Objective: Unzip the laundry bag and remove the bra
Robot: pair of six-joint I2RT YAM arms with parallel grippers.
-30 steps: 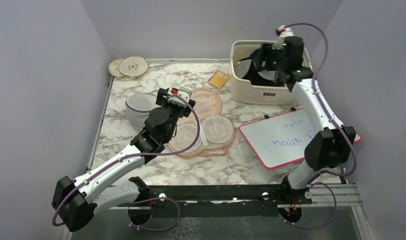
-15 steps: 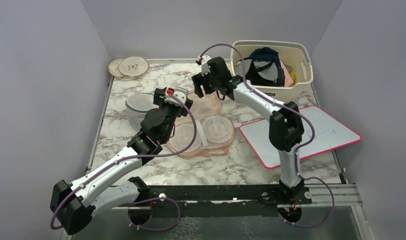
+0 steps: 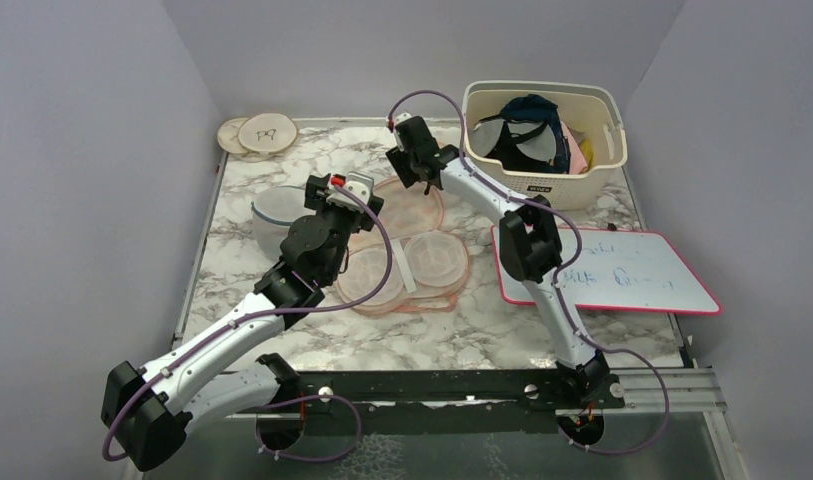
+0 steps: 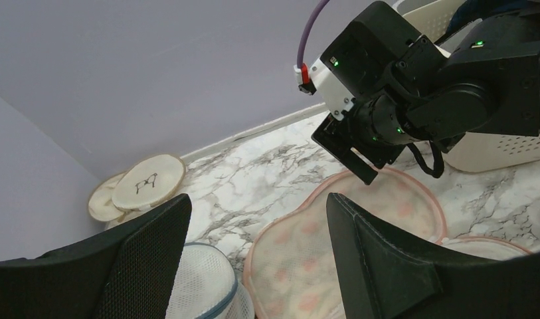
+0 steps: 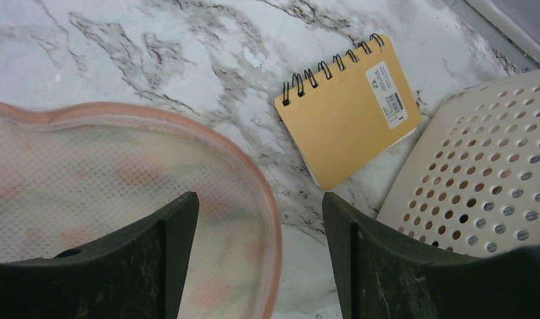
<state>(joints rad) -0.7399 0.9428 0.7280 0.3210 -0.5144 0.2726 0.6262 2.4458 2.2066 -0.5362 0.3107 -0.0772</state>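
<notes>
The laundry bag (image 3: 414, 205), a flat peach two-lobed pouch with orange-red prints and pink edging, lies mid-table. It also shows in the left wrist view (image 4: 300, 266) and the right wrist view (image 5: 88, 173). My left gripper (image 3: 344, 190) is open and empty above its left lobe (image 4: 257, 203). My right gripper (image 3: 425, 176) is open and empty just above its far right edge (image 5: 259, 199). A second similar peach two-lobed piece (image 3: 407, 270) with a white strip lies in front of it. I see a bra outside the bag, in the cream basket.
A white mesh dome with a blue rim (image 3: 277, 215) sits left of the bag. A cream basket (image 3: 542, 150) with clothes stands at the back right. A yellow notebook (image 5: 350, 106) lies beside it. A pink-edged whiteboard (image 3: 622, 275) lies right. Wooden discs (image 3: 257, 133) lie at the back left.
My right arm has swung from over the basket leftward and down to the bag's far right edge. The whiteboard lies turned from where it was. My left gripper has barely moved.
</notes>
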